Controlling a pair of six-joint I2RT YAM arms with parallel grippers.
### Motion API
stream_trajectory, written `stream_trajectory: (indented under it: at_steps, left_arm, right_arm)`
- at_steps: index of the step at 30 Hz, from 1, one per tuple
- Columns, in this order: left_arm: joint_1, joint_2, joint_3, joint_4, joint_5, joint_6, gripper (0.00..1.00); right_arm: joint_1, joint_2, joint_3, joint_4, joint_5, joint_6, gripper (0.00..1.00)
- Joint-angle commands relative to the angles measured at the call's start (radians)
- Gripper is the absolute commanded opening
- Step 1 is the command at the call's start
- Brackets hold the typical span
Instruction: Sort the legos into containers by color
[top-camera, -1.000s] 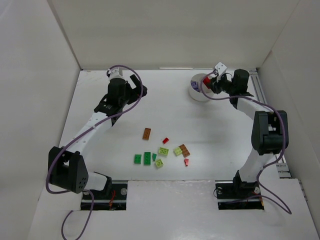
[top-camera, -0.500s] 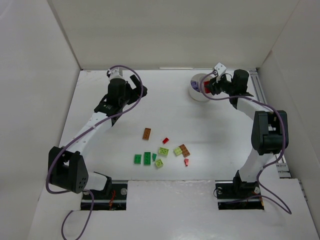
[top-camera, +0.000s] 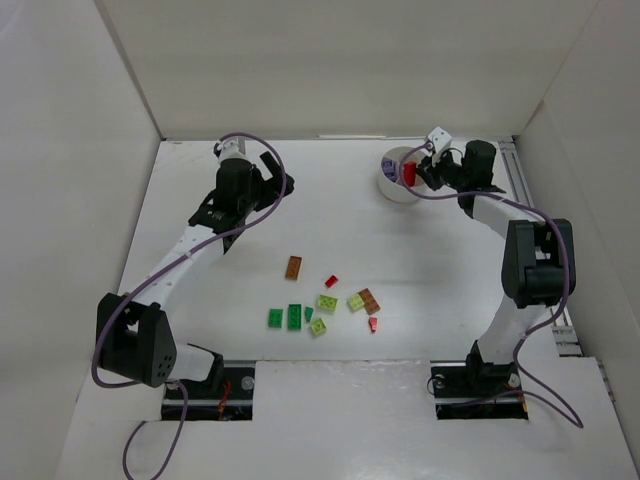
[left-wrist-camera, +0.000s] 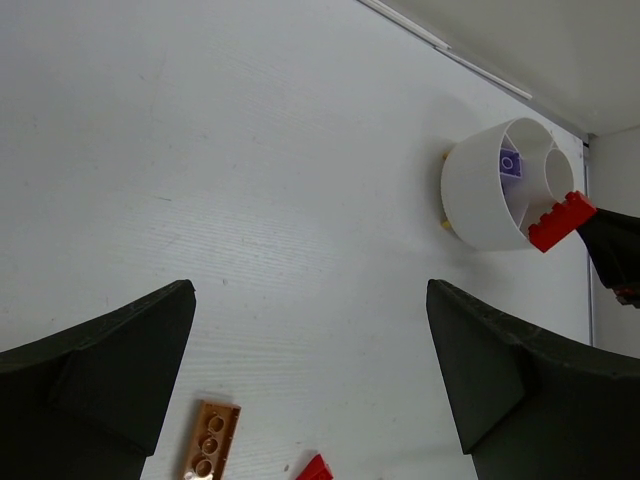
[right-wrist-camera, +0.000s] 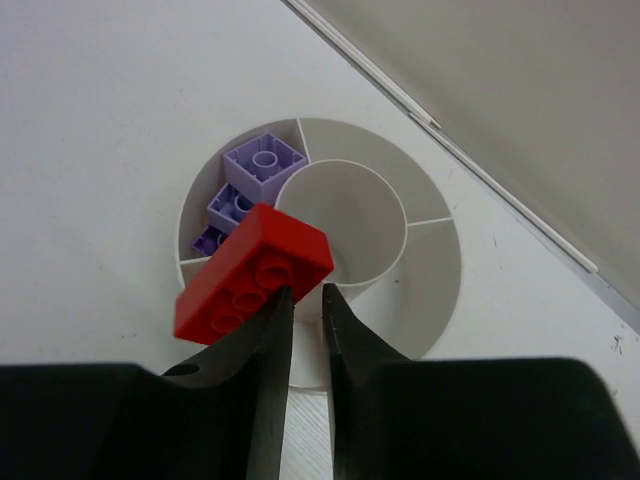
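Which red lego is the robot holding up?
The big red brick, pinched in the right gripper over the dish. The two other red legos are tiny and lie on the table.

White table (top-camera: 430, 265) with scattered legos (top-camera: 326, 302) and round dish (top-camera: 394, 190)

1. Same build on both: left arm (top-camera: 188, 252) and right arm (top-camera: 497, 212) are white tube links with chunky black joint housings.
2. A purple cable (top-camera: 244, 133) runs loosely along each arm.
3. There's a little white block at each wrist.
4. The left hand (left-wrist-camera: 310, 300) has fat matte-black fingers (left-wrist-camera: 100, 380), kinda grainy, with blunt angular tips.
5. The right hand (right-wrist-camera: 305, 292) has black fingers (right-wrist-camera: 258, 382) too, tapering to thin, slightly curved tips.
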Motion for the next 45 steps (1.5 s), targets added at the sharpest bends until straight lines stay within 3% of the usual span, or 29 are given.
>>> stream_trajectory:
  at_steps: [1, 7, 14, 24, 28, 29, 30, 31, 45]
  left_arm:
    - [0.004, -0.041, -0.006, 0.021, -0.009, 0.007, 1.00]
    - [0.004, -0.041, -0.006, 0.021, -0.009, 0.007, 1.00]
    - [0.004, -0.041, -0.006, 0.030, -0.009, -0.002, 1.00]
    - [0.004, -0.050, -0.015, 0.021, -0.009, -0.002, 1.00]
    - [0.004, -0.050, -0.015, 0.021, -0.009, 0.007, 1.00]
    - [0.004, -0.050, -0.015, 0.021, -0.018, 0.007, 1.00]
    - [0.004, -0.050, -0.015, 0.021, -0.018, 0.017, 1.00]
    - [0.004, -0.050, -0.015, 0.021, -0.018, 0.018, 1.00]
    - [0.004, -0.041, -0.015, 0.021, 0.000, 0.027, 1.00]
  right_arm:
    - [-0.006, 0.007, 0.028, 0.002, 0.067, -0.007, 0.22]
    - [0.021, -0.056, 0.003, 0.045, 0.172, 0.002, 0.15]
    - [0.032, -0.060, -0.024, 0.090, 0.253, 0.048, 0.17]
    - [0.052, -0.279, -0.147, 0.087, 0.408, 0.174, 0.42]
    - [0.061, -0.304, -0.167, -0.005, 0.361, 0.208, 0.64]
    - [0.061, -0.304, -0.167, -0.022, 0.344, 0.208, 0.72]
    - [0.070, -0.304, -0.167, -0.036, 0.344, 0.208, 0.89]
    - [0.081, -0.292, -0.156, -0.065, 0.331, 0.208, 1.00]
    - [0.124, -0.134, -0.006, -0.161, 0.508, 0.208, 1.00]
